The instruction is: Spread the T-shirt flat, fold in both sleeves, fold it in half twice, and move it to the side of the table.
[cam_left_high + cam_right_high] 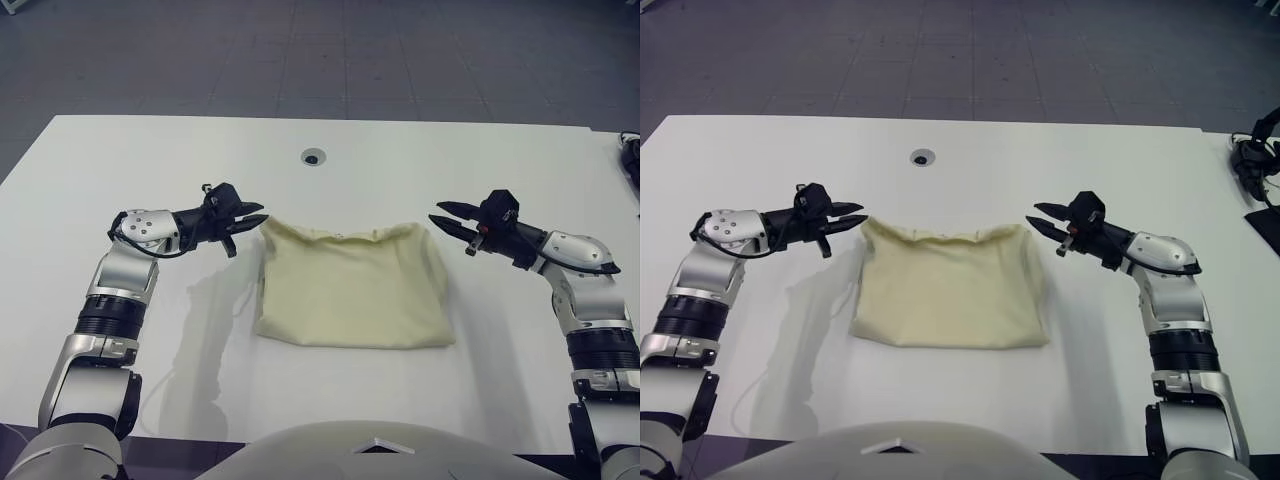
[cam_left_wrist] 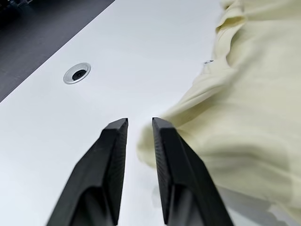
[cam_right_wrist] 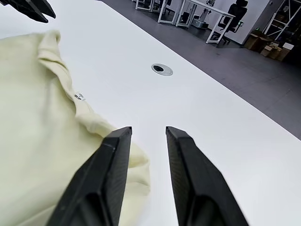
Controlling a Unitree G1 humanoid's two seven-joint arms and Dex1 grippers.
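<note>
Left eye view: pale yellow T-shirt folded on white table; left gripper and right gripper beside its far corners, fingers slightly parted, empty.

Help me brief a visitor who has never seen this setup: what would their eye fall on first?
The pale yellow fabric T-shirt, folded into a rough rectangle, lies at the middle of the white table. The black two-fingered left gripper and right gripper hover open at its far corners, one on each side. Beyond the shirt, a small round metal cable port sits in the tabletop.
</note>
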